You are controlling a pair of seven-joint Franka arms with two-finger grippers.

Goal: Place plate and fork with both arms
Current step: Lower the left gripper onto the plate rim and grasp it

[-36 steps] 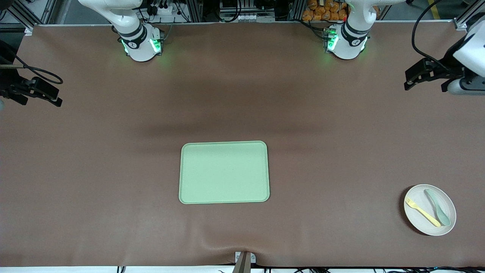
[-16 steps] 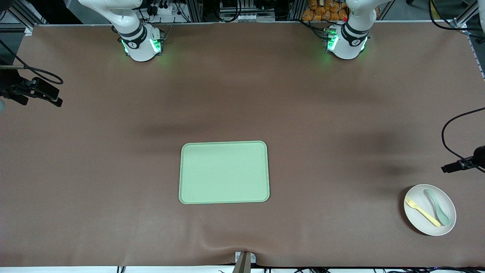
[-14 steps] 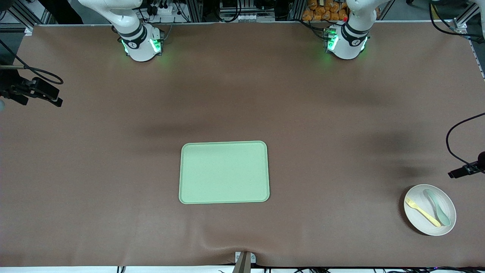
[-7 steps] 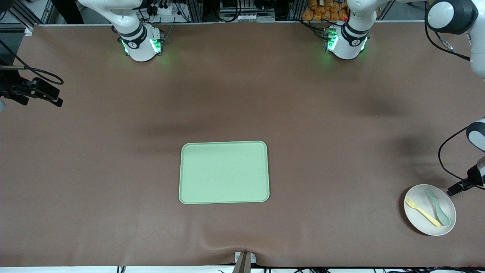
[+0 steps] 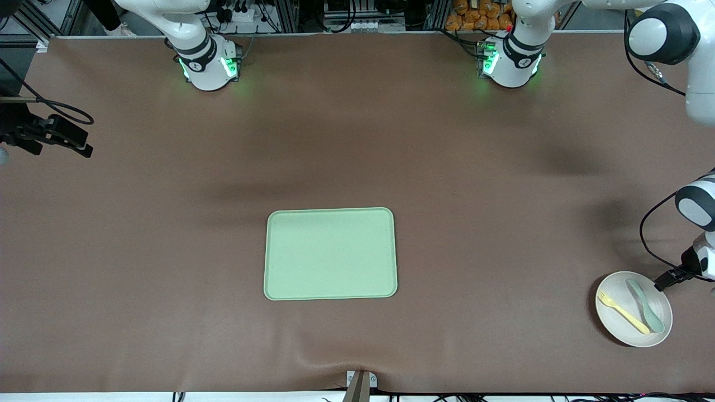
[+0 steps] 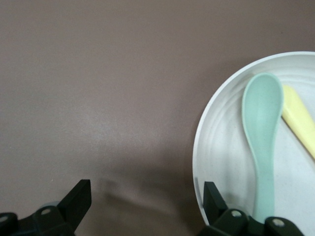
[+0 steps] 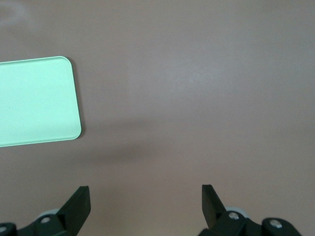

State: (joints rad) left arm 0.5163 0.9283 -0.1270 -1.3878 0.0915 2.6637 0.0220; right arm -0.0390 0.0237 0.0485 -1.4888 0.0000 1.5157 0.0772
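Front view: I'm watching the left gripper [image 6: 145, 204] hovering wide open over the plate's [image 5: 612, 321] rim.
Fork [image 5: 623, 312] is lying diagonally, tines toward the tray [image 5: 330, 254]; right gripper [image 7: 145, 204] is waiting, spread open.

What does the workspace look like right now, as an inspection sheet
Surface: brown table cover, wrinkled at the edge nearest the front camera.
Job's things: plate at the left arm's end; fork lies on it.
Clutter: spoon on the plate beside the fork; green tray mid-table.
Grippers: left gripper open, over the plate's rim; right gripper open, waits over bare table.
Cables: black cable loops by the left wrist.
Surroundings: racks and wiring past the bases.
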